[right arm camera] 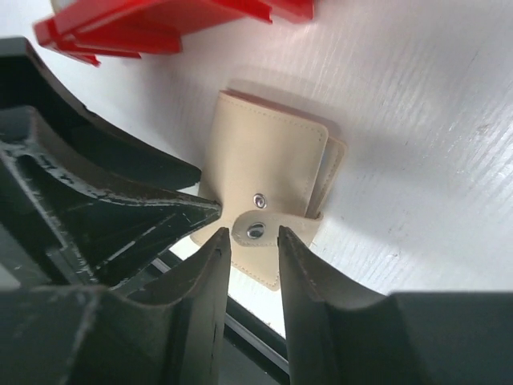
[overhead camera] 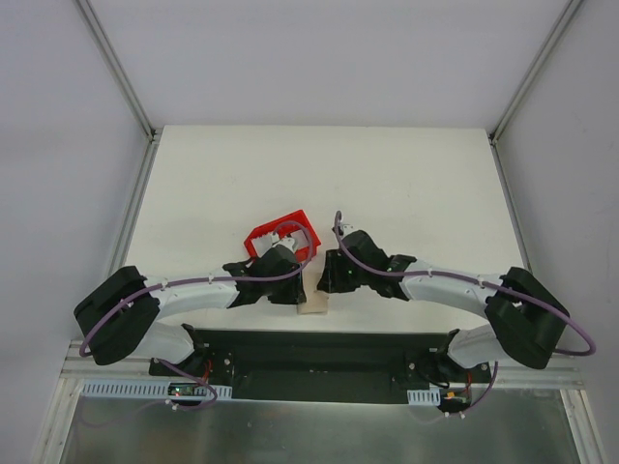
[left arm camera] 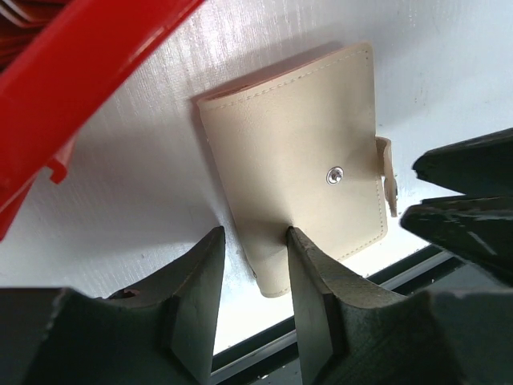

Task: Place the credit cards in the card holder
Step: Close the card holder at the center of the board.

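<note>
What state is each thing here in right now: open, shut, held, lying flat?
Card holder: folded shut, lying flat, snap strap undone.
Left gripper: open, straddling the holder's corner.
Right gripper: straddling the strap; whether it grips is unclear.
Red bin: upright beyond the holder, contents unclear.
</note>
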